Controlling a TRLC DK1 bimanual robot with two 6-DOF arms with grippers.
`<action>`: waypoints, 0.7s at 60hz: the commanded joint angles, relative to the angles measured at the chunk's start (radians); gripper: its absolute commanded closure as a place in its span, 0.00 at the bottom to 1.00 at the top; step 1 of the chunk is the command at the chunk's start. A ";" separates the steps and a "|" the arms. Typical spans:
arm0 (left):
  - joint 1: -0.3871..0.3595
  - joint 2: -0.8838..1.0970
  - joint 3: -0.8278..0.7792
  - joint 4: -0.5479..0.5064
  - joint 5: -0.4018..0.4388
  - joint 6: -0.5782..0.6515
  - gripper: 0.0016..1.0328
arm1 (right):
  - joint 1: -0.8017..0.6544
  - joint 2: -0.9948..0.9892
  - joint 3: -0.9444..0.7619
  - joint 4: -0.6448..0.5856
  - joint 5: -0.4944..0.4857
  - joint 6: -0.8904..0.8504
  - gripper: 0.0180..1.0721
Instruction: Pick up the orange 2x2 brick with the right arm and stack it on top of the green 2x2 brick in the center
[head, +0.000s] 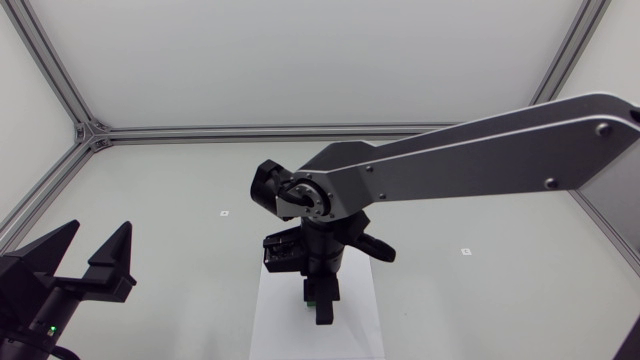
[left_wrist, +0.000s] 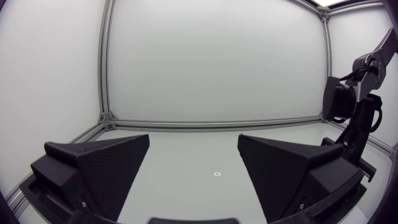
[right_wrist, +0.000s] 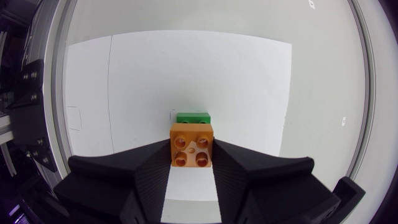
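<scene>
**brickfan:** so where's the orange brick (right_wrist: 193, 149) right now?

**tabletop_tom:** It's in the right gripper (head: 322, 300). The wrist cam shows the two black fingers pressing on it from both sides, studs facing the camera, so it's properly clamped. The whole thing hangs over the white sheet (head: 275, 325), roughly above the sheet's middle.

**brickfan:** and the green brick (right_wrist: 193, 117)?

**tabletop_tom:** It's on the white sheet, near the middle. From the wrist cam it sits just ahead of the orange one and lines up with it pretty well. Only its top edge shows past the orange brick. I honestly can't tell whether the two are touching or there's a gap between them.

**brickfan:** what about the other arm?

**tabletop_tom:** The left gripper (head: 97, 235) is well off the sheet, out past its left side. Its fingers are spread wide with nothing between them, just bare table (head: 180, 200) ahead of it. The right arm (head: 480, 150) comes in from the right and ends above the sheet, with its wrist pointing straight down at it.
</scene>
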 joint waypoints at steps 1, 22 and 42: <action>-0.008 -0.003 -0.041 -0.011 0.003 0.005 0.04 | 0.012 0.025 0.023 -0.012 0.005 -0.022 0.95; -0.008 -0.003 -0.041 -0.011 0.003 0.005 0.04 | 0.018 0.042 0.029 -0.017 0.005 -0.022 0.95; -0.008 -0.003 -0.041 -0.011 0.003 0.005 0.04 | 0.013 0.051 0.030 -0.017 0.005 -0.019 0.95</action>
